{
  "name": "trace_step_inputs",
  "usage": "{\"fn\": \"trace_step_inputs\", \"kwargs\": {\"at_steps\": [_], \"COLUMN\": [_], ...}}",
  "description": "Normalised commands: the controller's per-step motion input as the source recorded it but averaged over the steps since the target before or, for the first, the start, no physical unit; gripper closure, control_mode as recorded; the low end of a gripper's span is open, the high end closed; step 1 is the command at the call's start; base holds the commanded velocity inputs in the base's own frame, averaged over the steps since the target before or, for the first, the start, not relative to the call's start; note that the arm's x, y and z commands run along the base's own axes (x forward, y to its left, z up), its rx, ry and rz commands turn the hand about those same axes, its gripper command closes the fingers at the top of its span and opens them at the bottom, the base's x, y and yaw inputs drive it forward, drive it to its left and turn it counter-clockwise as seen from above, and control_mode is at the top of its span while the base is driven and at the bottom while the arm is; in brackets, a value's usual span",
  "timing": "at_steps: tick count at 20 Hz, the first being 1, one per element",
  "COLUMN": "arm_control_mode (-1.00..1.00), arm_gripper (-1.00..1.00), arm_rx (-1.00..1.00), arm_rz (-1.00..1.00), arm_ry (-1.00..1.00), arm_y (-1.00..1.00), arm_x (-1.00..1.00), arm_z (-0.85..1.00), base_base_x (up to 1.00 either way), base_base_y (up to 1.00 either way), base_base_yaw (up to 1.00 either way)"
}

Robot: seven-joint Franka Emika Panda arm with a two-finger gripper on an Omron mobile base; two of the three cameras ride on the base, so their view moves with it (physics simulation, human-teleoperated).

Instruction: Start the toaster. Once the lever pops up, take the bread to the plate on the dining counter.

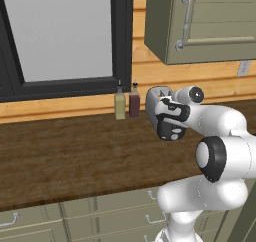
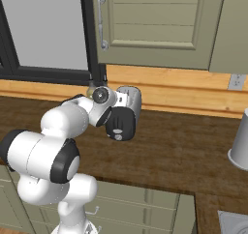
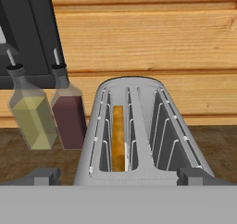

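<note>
The silver-grey toaster (image 3: 139,126) stands on the wood counter by the back wall, its two slots facing my hand camera. The bread (image 3: 118,140), a tan slice seen edge-on, sits down in the left slot. My gripper (image 3: 119,177) is open, its two dark fingertips (image 3: 44,176) spread wide on either side of the toaster's near end, with nothing between them. From the base, the toaster (image 1: 156,100) shows its black end panel (image 1: 171,130) with light knobs, partly behind my hand; the same toaster (image 2: 130,98) appears from the right. The plate and the dining counter are out of view.
Two small bottles, one yellowish (image 1: 120,105) and one dark red (image 1: 134,102), stand just left of the toaster. An olive wall cabinet (image 1: 200,21) hangs above. A grey container (image 2: 240,143) stands at the far right of the counter. Olive drawers (image 1: 100,211) run below the counter edge.
</note>
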Motion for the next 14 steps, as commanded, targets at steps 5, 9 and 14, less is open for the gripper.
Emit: {"fn": "trace_step_inputs", "kwargs": {"at_steps": [5,9,14], "arm_control_mode": [-1.0,-1.0,-1.0], "arm_gripper": [-1.0,-1.0,-1.0], "arm_rx": [0.0,0.0,0.0], "arm_rz": [0.0,0.0,0.0], "arm_ry": [0.0,0.0,0.0], "arm_y": [0.0,0.0,0.0], "arm_x": [0.0,0.0,0.0], "arm_z": [0.0,0.0,0.0], "base_base_x": [0.0,0.0,0.0], "base_base_y": [0.0,0.0,0.0], "base_base_yaw": [0.0,0.0,0.0]}}
